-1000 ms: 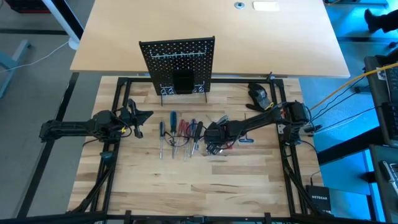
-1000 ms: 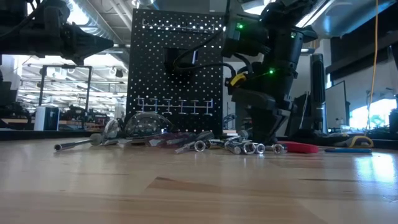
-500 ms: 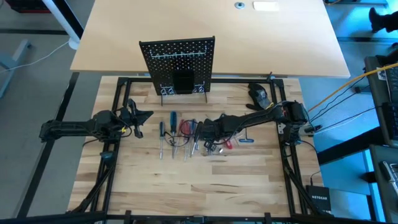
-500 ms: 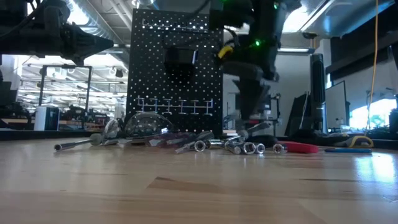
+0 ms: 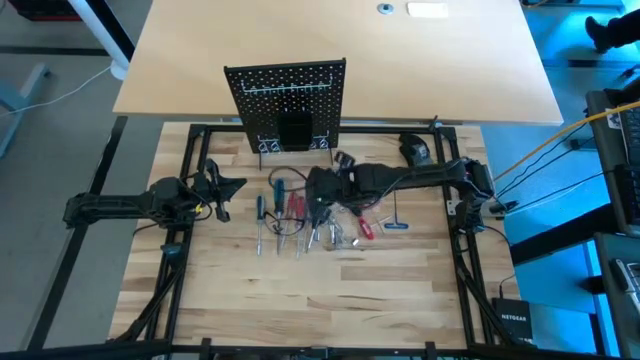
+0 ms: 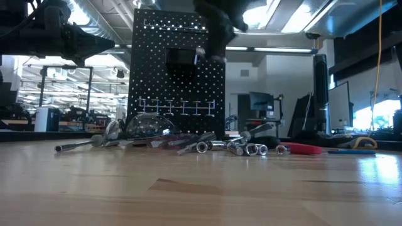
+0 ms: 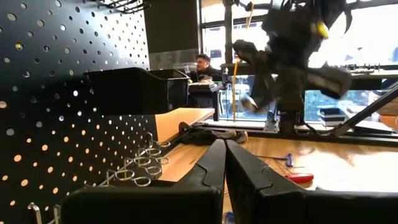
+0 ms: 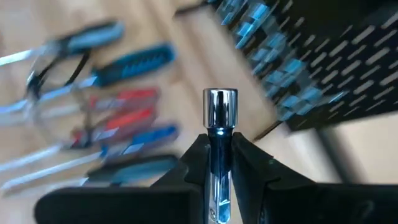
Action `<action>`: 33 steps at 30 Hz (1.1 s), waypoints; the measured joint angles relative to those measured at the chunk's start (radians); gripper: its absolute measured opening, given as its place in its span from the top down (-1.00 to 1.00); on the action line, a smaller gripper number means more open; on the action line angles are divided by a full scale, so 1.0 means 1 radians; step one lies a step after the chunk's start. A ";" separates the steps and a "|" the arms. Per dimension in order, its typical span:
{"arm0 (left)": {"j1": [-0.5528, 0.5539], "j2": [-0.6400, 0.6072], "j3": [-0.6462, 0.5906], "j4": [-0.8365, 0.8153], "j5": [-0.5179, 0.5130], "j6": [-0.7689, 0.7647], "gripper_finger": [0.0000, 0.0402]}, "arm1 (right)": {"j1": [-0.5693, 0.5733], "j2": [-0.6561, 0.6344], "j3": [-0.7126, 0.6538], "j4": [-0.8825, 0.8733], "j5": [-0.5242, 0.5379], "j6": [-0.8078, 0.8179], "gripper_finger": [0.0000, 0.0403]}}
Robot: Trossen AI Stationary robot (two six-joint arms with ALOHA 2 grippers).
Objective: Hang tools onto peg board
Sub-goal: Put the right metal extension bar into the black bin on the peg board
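Overhead, right claw [image 8: 220, 163] pinches a chrome socket tool [image 8: 220, 106] near the peg board [image 5: 287, 95]; left claw [image 7: 224, 163] pressed together.

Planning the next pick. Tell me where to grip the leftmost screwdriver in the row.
Grip the leftmost screwdriver across its handle, coming straight down from above: it lies flat, handle toward the peg board, with bare table on its left side.

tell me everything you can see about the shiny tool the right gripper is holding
A slim chrome tool, metal by its mirror shine, with a round socket-like head atop a straight shaft. It stands up between the right gripper's jaws, which clamp the shaft from both sides. It is lifted off the table, above the tools and near the peg board. Its lower end is hidden.
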 joint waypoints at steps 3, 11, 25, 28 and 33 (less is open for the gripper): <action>0.000 0.000 0.000 0.000 0.000 0.000 0.99 | -0.018 0.000 0.052 0.047 0.058 -0.085 0.75; 0.000 0.000 0.000 0.000 0.000 0.002 0.99 | -0.106 -0.001 0.090 0.301 0.056 -0.319 0.75; 0.000 0.000 0.000 0.000 0.000 0.005 0.99 | -0.279 0.021 0.089 0.446 -0.159 -0.272 0.75; 0.000 0.000 0.000 0.000 0.000 0.007 0.99 | -0.294 0.028 0.089 0.448 -0.166 -0.244 0.75; 0.000 0.000 0.000 0.001 0.000 0.013 0.99 | -0.300 0.035 0.089 0.445 -0.181 -0.237 0.74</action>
